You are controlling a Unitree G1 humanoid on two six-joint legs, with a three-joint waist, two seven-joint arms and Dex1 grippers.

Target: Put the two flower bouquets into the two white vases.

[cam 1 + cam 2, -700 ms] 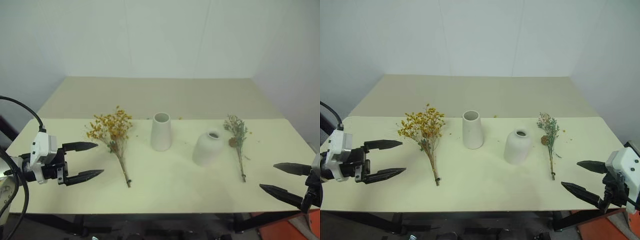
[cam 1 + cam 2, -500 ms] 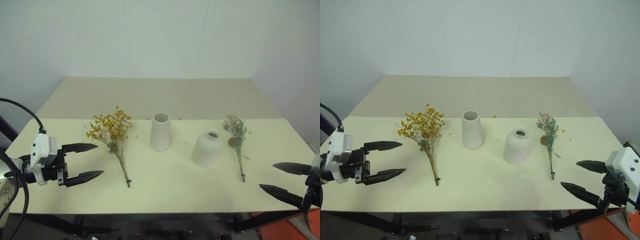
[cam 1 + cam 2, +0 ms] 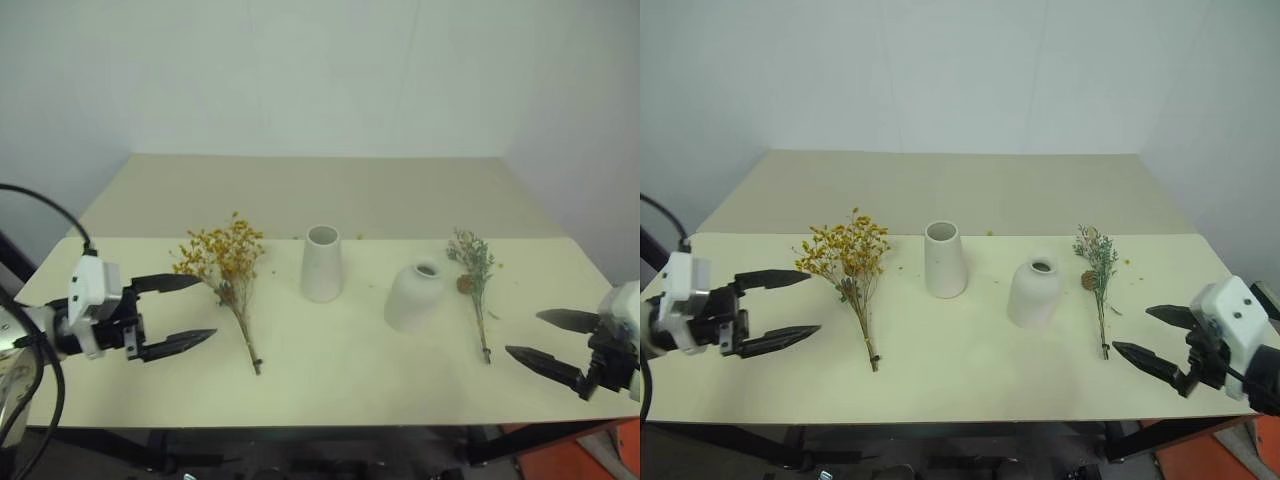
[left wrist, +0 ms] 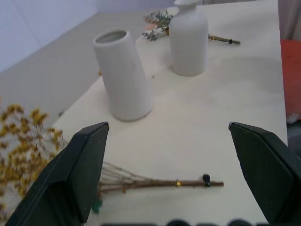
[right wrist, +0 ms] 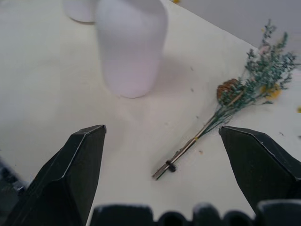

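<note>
Take the tall cone vase (image 3: 322,264) as your landmark: it stands upright near the middle of the worktop (image 3: 330,380). To its left lies the yellow-orange bouquet (image 3: 226,262), flat on the surface, bushy head toward the far edge and stem (image 4: 160,183) pointing back at you. To the vase's right stands the squat rounded vase (image 3: 415,296), and beyond that lies the grey-green sprig bouquet (image 3: 474,270), also flat, stem end toward you (its pinecone sits just beside the squat vase's side).

Your left end effector (image 3: 182,313) is spread wide and empty, hovering left of the yellow bouquet's stem. Your right end effector (image 3: 1150,337) is likewise spread wide and holding nothing, near the tip of the sprig's stem but apart from it.

Neither bouquet is picked up yet, so the step in hand looks like the approach to grasp. To do it well, bring each end effector down so the stem lies between the fingers, and close low on the stem, near the tied band (image 5: 170,166), not on the brittle heads. The stems lie thin and flat against the worktop, so come in low or you may close on air. For the squat vase, expect a small mouth (image 3: 1042,267); lift the stem near vertical before lowering.
</note>
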